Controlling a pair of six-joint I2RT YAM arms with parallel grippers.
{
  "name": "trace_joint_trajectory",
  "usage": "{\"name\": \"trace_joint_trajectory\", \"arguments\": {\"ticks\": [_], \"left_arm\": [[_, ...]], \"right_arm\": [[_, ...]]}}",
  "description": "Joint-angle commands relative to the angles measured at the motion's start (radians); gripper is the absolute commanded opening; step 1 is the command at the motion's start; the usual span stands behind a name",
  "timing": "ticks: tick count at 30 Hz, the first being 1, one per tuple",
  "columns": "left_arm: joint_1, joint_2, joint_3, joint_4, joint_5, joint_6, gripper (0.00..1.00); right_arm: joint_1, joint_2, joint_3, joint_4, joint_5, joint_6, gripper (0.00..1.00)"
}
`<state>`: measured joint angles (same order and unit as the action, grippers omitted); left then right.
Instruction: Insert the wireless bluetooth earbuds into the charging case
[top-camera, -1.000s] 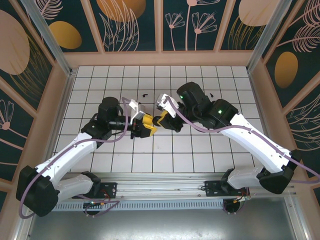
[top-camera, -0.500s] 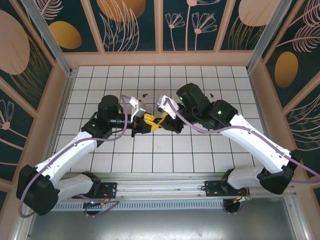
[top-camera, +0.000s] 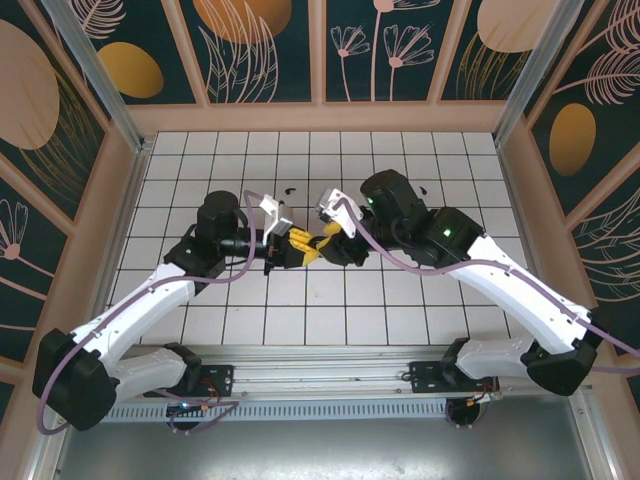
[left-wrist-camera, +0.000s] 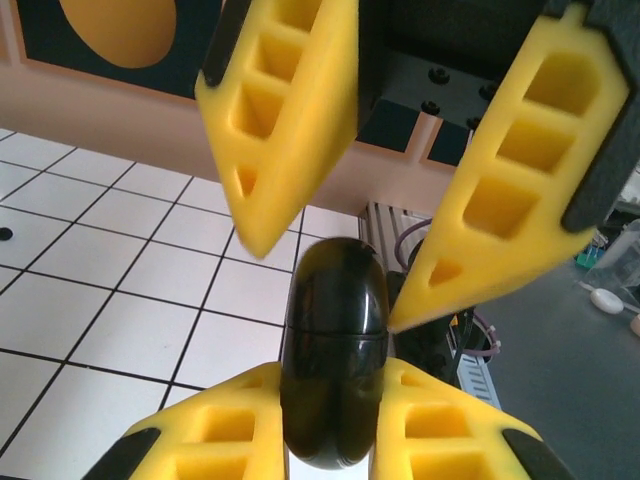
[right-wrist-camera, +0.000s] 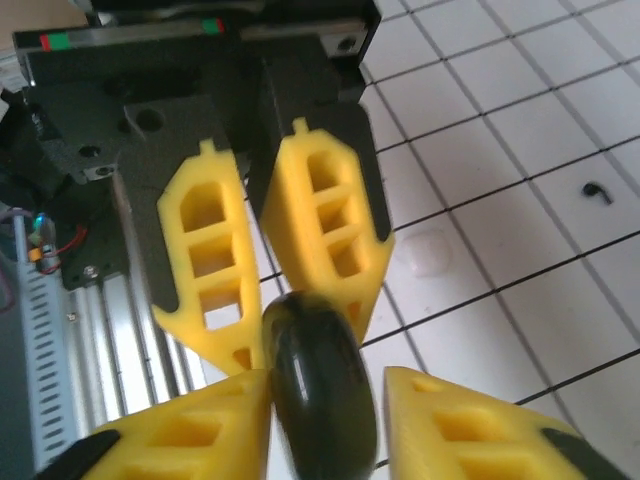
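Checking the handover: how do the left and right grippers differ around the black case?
The left gripper is clamped on the black case, fingers pressing both sides; the right gripper stands open, fingers spread around it. The left gripper reaches in from the left, the right gripper from the right. Both have yellow fingers and face each other.

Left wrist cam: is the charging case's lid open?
No, the charging case is closed along its seam, pinched upright in the left claw.
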<state>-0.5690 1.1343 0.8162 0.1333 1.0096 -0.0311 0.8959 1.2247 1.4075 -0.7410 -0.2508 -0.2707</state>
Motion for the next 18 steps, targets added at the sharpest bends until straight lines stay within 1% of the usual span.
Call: {"name": "trace_joint_trajectory", "arguments": {"ticks": [1,4,6,13,14,18], "left_arm": [[-0.007,-0.041,-0.045,0.086,0.023,-0.035,0.00],[-0.008,-0.060,-0.074,0.119,0.020,-0.061,0.00],[-0.008,-0.075,-0.085,0.121,0.010,-0.066,0.00],[-0.008,-0.130,-0.124,0.178,-0.072,-0.114,0.00],[-0.008,-0.139,-0.130,0.180,-0.094,-0.119,0.00],[-0.008,-0.202,-0.163,0.154,-0.239,-0.124,0.00]], "right_arm": [[-0.063,-0.053,-0.047,0.119,0.010,0.046,0.41],[-0.160,-0.069,-0.081,0.145,-0.094,0.094,0.43],[-0.198,-0.074,-0.092,0.153,-0.132,0.112,0.43],[-0.213,-0.080,-0.098,0.166,-0.140,0.145,0.45],[-0.215,-0.083,-0.101,0.173,-0.135,0.156,0.45],[-0.242,-0.083,-0.116,0.207,-0.090,0.244,0.45]]}}
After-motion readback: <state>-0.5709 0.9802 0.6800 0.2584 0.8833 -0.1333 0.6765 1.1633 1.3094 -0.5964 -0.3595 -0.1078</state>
